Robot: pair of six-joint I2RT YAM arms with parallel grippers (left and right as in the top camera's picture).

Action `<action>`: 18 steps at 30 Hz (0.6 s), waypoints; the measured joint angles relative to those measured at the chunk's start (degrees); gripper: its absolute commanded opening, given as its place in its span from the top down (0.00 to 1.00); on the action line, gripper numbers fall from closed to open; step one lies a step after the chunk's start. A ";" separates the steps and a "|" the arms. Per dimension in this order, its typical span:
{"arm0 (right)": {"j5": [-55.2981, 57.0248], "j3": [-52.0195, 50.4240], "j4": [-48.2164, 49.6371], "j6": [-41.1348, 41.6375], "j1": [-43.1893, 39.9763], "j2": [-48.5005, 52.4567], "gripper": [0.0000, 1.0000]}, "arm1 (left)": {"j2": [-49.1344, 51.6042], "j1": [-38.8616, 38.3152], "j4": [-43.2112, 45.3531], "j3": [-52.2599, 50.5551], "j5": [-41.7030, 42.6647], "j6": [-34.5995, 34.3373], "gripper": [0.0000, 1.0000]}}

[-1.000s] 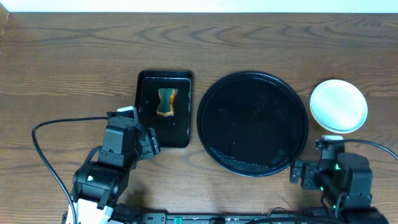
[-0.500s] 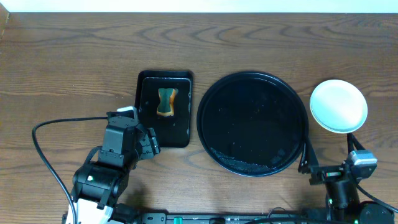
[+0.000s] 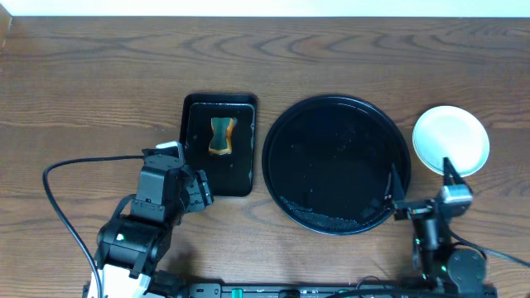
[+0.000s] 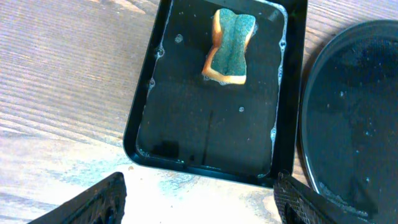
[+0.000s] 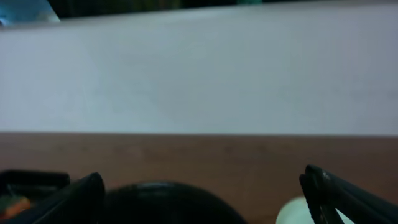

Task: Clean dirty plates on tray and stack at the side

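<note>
The tray [image 3: 335,161] is bare, the plates [image 3: 450,139] sit piled at right, left hand [image 4: 199,198] and right hand [image 5: 202,191] gape empty: job looks done.

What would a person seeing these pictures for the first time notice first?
The big round black tray in the middle of the wooden table stands out most, with a pale plate right of it. Left of it, an orange-and-green sponge lies in a smaller rectangular black tray.
</note>
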 measured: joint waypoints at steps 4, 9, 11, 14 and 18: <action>-0.02 -4.24 -4.98 -1.36 0.00 0.04 0.01 | 0.00 0.00 -0.02 0.00 0.00 0.00 0.23; 0.00 -4.20 -5.53 -4.94 0.00 0.11 0.01 | 0.02 0.00 -0.04 -0.02 -0.02 0.00 0.23; 0.00 -4.20 -5.53 -5.66 0.00 0.11 0.01 | 0.02 0.00 -0.04 -0.02 0.00 0.00 0.23; 0.00 -4.20 -5.53 -6.36 0.00 0.09 0.01 | 0.02 0.00 -0.04 -0.02 0.00 0.00 0.23; 0.00 -4.20 -5.53 -6.75 0.00 0.09 0.01 | 0.02 0.00 -0.04 -0.02 -0.02 0.00 0.23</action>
